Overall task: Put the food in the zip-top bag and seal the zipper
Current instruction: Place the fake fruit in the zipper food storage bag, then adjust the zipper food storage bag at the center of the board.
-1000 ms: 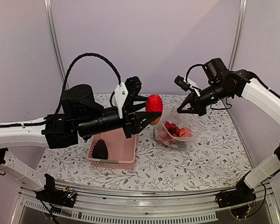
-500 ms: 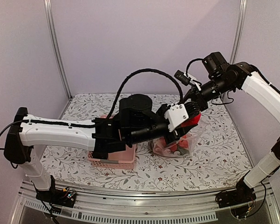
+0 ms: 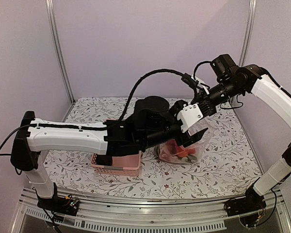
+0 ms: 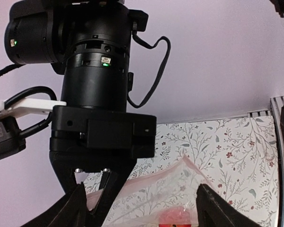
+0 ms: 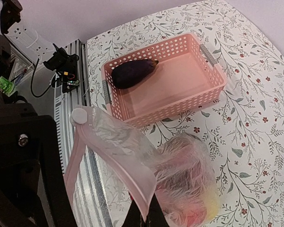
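Note:
My right gripper (image 5: 149, 216) is shut on the rim of the zip-top bag (image 5: 189, 179) and holds its mouth up and open. The pinkish zipper (image 5: 114, 161) runs along the rim to a round slider (image 5: 78, 116). Red and yellow food (image 5: 204, 213) shows through the crinkled plastic. My left gripper (image 3: 191, 137) hangs open over the bag's mouth (image 4: 161, 189) with nothing between its fingers (image 4: 213, 210). A red piece of food (image 4: 176, 217) lies below it inside the bag. A dark purple eggplant (image 5: 131, 72) lies in the pink basket (image 5: 213, 71).
The pink basket (image 3: 117, 165) stands on the flowered tablecloth to the left of the bag (image 3: 184, 151), mostly hidden under my left arm in the top view. The right wrist (image 4: 99, 137) fills the left of the left wrist view. A metal rail (image 3: 150, 213) runs along the table's near edge.
My left arm swung right from above the basket to over the bag, carrying a red piece of food. Its jaws have since opened and the piece now lies in the bag.

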Tool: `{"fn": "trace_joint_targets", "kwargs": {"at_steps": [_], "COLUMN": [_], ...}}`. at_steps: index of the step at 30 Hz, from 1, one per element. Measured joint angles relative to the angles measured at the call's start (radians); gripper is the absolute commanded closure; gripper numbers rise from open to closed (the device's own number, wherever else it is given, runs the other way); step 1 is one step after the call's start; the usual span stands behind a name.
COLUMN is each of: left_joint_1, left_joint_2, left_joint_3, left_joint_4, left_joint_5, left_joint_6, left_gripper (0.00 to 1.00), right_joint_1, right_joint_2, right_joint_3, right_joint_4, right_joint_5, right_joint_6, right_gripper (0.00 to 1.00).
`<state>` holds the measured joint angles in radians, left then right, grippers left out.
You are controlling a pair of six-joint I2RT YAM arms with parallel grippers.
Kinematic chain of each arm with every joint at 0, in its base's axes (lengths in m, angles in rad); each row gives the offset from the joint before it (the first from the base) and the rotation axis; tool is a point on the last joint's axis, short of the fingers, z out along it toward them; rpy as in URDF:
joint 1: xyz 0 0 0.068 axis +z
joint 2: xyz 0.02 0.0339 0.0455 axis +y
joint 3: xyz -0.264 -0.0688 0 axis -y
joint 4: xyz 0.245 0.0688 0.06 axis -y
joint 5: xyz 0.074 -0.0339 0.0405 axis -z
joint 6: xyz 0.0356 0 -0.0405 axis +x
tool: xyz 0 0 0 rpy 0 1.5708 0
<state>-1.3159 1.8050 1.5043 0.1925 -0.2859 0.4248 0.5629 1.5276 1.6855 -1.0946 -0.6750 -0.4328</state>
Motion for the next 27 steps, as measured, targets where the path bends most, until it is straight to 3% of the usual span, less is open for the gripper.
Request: {"fn": "trace_joint_targets", "kwargs": {"at_steps": [4,8,20,27], "left_joint_1": [-0.015,-0.055,-0.077,-0.064], "left_joint_2": [0.002,0.001,0.017,0.132], "left_joint_3": [0.045,0.08,0.257,0.325], "left_joint_4": [-0.044,-0.127,-0.587,-0.724], "left_joint_5": [-0.019,-0.005,0.054,0.043], "left_joint_6": [-0.007,-0.007,-0.141,-0.155], "left_gripper": [0.24,0.35,0.31,0.51], "right_joint_1": [0.0,0.0,0.0,0.0], "right_joint_2": [0.0,0.0,-0.003,-0.01], "right_joint_3": [0.0,0.0,-0.04,-0.054], "right_joint_4": [0.002,0.004,0.027,0.033], "right_joint_5": [0.001,0.011,0.032,0.035], "right_joint_6": [0.004,0.008,0.013,0.014], "right_gripper": [1.0,1.0,1.0,1.0]}}
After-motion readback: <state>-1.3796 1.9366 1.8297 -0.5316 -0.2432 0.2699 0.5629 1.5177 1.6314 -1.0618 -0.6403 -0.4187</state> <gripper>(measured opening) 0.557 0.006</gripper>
